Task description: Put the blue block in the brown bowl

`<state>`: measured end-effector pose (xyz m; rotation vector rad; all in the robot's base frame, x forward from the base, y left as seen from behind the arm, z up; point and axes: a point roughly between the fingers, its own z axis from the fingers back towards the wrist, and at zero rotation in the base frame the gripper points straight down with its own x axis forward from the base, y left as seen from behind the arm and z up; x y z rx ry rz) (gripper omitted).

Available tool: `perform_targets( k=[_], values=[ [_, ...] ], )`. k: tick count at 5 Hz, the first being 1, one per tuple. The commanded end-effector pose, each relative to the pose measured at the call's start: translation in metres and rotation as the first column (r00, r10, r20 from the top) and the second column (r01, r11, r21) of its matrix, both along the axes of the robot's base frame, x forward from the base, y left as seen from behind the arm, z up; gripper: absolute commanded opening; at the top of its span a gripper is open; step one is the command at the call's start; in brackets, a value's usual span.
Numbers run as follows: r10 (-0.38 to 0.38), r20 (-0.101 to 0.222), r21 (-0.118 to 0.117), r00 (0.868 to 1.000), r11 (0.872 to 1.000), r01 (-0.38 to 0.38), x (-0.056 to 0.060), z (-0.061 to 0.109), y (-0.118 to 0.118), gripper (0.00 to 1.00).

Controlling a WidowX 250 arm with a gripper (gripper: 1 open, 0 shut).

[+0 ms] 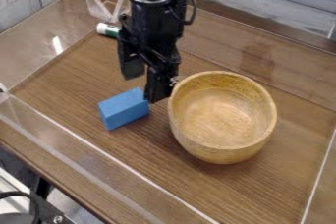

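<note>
The blue block (124, 109) lies flat on the wooden table, left of the brown bowl (223, 116). The bowl is round, light wood, and holds nothing. My gripper (141, 78) hangs pointing down just above the block's far right end, between block and bowl rim. Its two dark fingers (156, 84) stand apart, open, with nothing between them. The arm hides part of the marker behind it.
A green-and-white marker (108, 30) lies at the back left, near a clear plastic stand (102, 5). A low clear wall (39, 135) runs along the table's front and left edges. The bowl's thick rim sits close to my right finger.
</note>
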<state>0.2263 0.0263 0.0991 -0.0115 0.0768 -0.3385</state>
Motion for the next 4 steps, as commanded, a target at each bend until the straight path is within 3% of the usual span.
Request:
perform_targets(
  k=[1, 4],
  values=[
    [0.013, 0.062, 0.008, 0.998, 1.0, -0.013, -0.001, 0.01, 0.005, 1.0],
    [0.028, 0.086, -0.001, 0.996, 1.0, -0.028, -0.007, -0.002, 0.015, 1.0]
  ],
)
